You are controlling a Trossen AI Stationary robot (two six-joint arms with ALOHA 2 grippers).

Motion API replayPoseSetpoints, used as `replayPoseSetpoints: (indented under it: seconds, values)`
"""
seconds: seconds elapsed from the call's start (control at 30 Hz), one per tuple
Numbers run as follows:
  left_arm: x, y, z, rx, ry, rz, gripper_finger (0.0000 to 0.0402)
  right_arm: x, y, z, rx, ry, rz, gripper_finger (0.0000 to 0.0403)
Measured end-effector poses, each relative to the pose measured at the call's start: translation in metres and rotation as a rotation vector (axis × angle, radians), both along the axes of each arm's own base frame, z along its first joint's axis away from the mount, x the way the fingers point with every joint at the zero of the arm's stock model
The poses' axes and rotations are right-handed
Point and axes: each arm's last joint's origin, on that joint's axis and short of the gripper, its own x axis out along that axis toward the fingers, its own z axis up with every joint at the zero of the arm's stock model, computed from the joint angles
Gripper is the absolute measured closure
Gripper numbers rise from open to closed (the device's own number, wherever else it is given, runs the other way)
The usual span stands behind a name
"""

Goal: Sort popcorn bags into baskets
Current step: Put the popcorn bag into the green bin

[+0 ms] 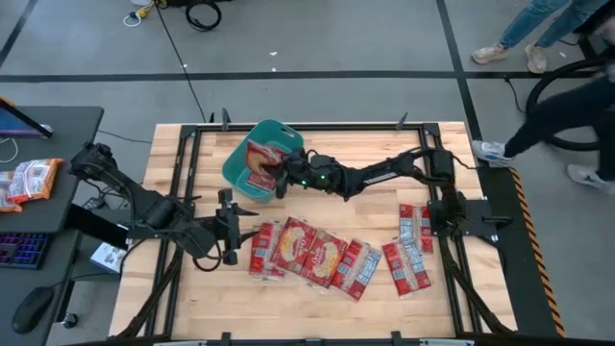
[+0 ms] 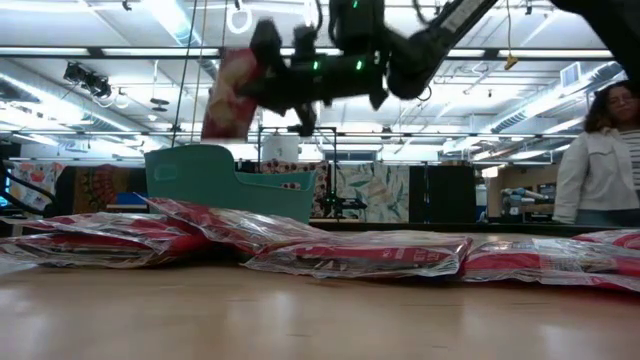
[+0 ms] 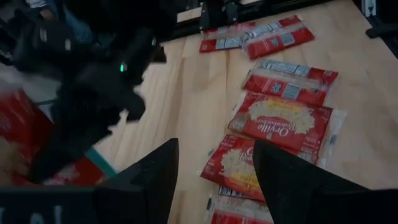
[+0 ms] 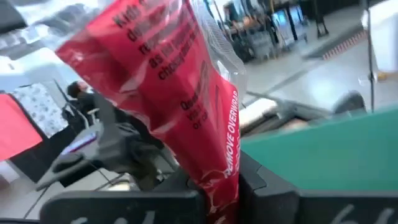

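My right gripper (image 1: 281, 174) reaches from the table's right over the teal basket (image 1: 252, 139) and is shut on a red popcorn bag (image 2: 228, 95), which hangs in the air above the basket (image 2: 225, 180). Red also shows inside the basket; I cannot tell whether that is another bag. My left gripper (image 1: 229, 234) is open and hovers near the left end of a row of popcorn bags (image 1: 306, 252) lying flat on the table. In the left wrist view its gripper (image 3: 214, 171) touches nothing, with the bags (image 3: 280, 121) beyond it. My right gripper pinches the popcorn bag between its two fingers at one short end (image 4: 219, 177). The fingers come roughly level from the table's right. The bag is lifted clear above the basket and stands nearly upright, slightly tilted (image 2: 225, 100).
A second group of popcorn bags (image 1: 411, 248) lies near the right arm's base. Orange-and-white snack packets (image 1: 29, 181) sit on the side desk to the left. People stand beyond the table's far right (image 2: 600, 150). Bare wood shows along the table's near edge (image 1: 317, 312).
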Motion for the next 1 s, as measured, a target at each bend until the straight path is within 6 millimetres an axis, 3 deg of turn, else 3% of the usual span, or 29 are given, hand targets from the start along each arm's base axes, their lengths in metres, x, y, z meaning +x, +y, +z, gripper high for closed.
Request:
replayPoseSetpoints:
  seconds: [0.33, 0.63, 1.0]
  values:
    - [0.000, 0.000, 0.000, 0.001, 0.000, -0.001, 0.0192, 0.016, -0.022, -0.048, 0.073, 0.070, -0.056, 0.0359]
    - [0.000, 0.000, 0.000, 0.000, 0.002, 0.000, 0.0192, 0.012, -0.033, -0.052, 0.049, 0.181, -0.085, 0.0299]
    - [0.000, 0.000, 0.000, -0.004, 0.002, 0.003, 0.0192, 0.007, -0.040, -0.056, -0.006, 0.336, -0.046, 0.0263]
